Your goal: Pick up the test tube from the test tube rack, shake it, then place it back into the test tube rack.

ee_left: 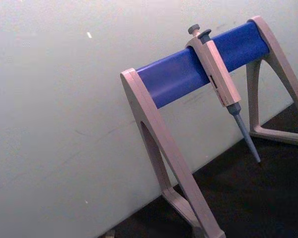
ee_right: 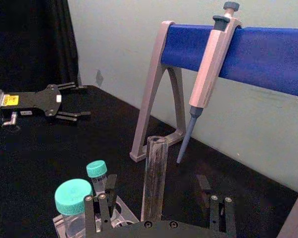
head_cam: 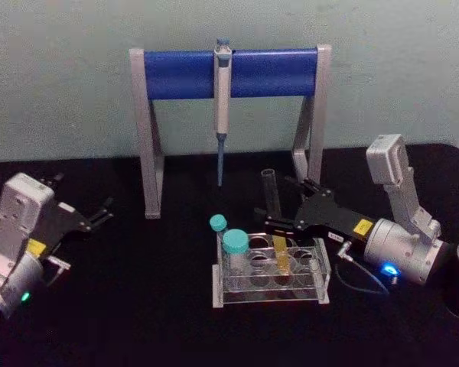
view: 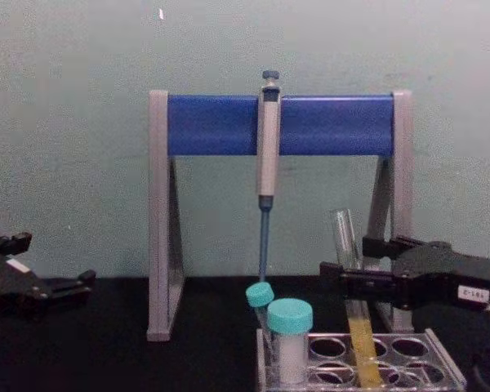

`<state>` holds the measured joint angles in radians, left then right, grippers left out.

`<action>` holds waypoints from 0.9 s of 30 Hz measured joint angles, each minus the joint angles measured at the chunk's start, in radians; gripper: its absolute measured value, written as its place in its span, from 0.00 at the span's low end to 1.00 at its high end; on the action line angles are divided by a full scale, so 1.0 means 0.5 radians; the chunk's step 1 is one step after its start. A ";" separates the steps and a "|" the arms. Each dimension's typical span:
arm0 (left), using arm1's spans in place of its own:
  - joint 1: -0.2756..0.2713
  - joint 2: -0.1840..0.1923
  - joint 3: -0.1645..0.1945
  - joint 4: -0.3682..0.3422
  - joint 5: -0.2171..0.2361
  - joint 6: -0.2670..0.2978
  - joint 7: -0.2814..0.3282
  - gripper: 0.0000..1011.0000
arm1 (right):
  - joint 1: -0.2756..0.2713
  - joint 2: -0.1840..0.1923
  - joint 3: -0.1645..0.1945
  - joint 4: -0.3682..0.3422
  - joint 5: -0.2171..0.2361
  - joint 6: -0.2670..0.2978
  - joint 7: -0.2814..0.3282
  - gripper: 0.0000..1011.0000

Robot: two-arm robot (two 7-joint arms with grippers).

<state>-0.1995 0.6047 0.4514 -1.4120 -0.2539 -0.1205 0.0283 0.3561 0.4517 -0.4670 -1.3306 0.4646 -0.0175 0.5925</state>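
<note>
"How far along is it?"

"Barely begun. The long clear glass test tube [head_cam: 271, 191], with yellow liquid at its bottom, stands upright in the low clear plastic test tube rack [head_cam: 322, 280] on the black tabletop [head_cam: 138, 321]."

"Gripped?"

"No. The right end effector [head_cam: 279, 205] straddles it, spread wide and holding nothing. Lifting, shaking and returning are all left. The left end effector [head_cam: 103, 212] sits parked, spread and empty."
</note>
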 joint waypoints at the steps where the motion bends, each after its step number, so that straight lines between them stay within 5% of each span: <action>1: 0.000 0.000 0.000 0.000 0.000 0.000 0.000 0.99 | 0.000 0.000 0.000 0.000 0.000 0.000 0.000 0.99; 16: 0.000 0.000 0.000 0.000 0.000 0.000 0.000 0.99 | -0.001 0.002 -0.001 -0.001 0.002 0.000 0.000 0.99; 27: 0.000 0.000 0.000 0.000 0.000 0.000 0.000 0.99 | -0.002 0.002 -0.001 -0.003 0.002 -0.002 -0.002 0.72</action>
<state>-0.1995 0.6047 0.4514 -1.4120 -0.2539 -0.1205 0.0283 0.3551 0.4528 -0.4674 -1.3320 0.4655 -0.0185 0.5916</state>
